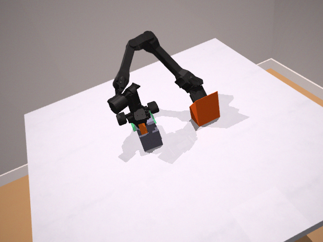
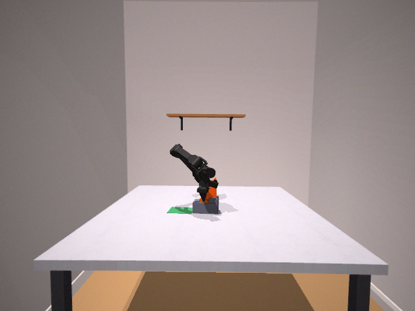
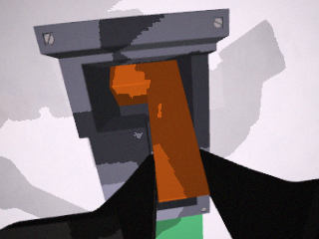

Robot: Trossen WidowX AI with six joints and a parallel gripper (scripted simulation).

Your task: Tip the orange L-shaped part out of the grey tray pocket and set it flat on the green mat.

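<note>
And in the top view the gripper (image 1: 142, 125) (image 2: 203, 199) (image 3: 174, 157) is covering the far end of the orange part (image 1: 142, 128) (image 2: 205, 201) (image 3: 171, 124) and much of the green mat (image 1: 133, 126) (image 2: 179, 210) (image 3: 186, 226)! From the exterior, the grey tray's (image 1: 151, 140) (image 2: 205, 207) (image 3: 135, 30) wall is hiding the pocket's floor. In the wrist view, the frame's bottom edge is cutting off both fingers and the mat.
</note>
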